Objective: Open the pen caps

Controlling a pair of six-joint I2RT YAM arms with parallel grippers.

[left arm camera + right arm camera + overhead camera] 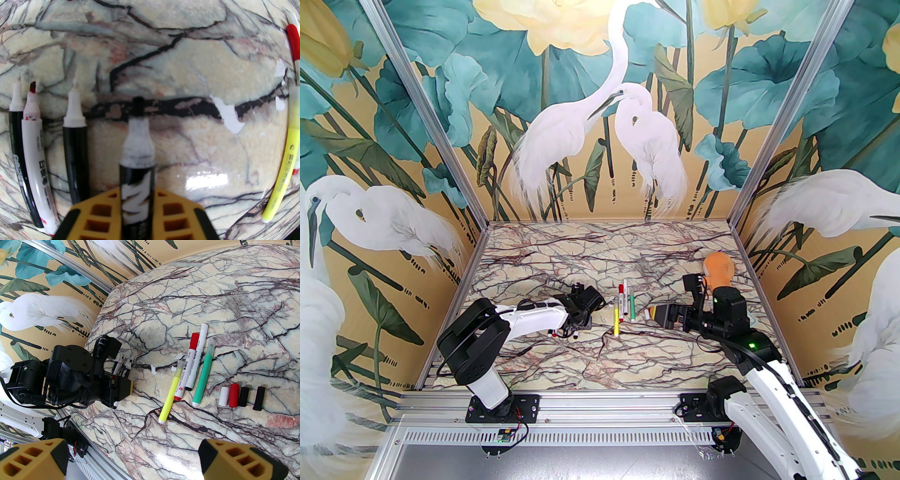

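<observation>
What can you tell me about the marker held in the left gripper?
The marker has a black barrel with a white zigzag print, a whitish, ink-smudged tapered neck and a black nib. It is uncapped. The left gripper is shut on the barrel, nib pointing away from the wrist camera, over the marble table. Whether it touches the table is unclear. Three uncapped markers lie beside it, apart.
</observation>
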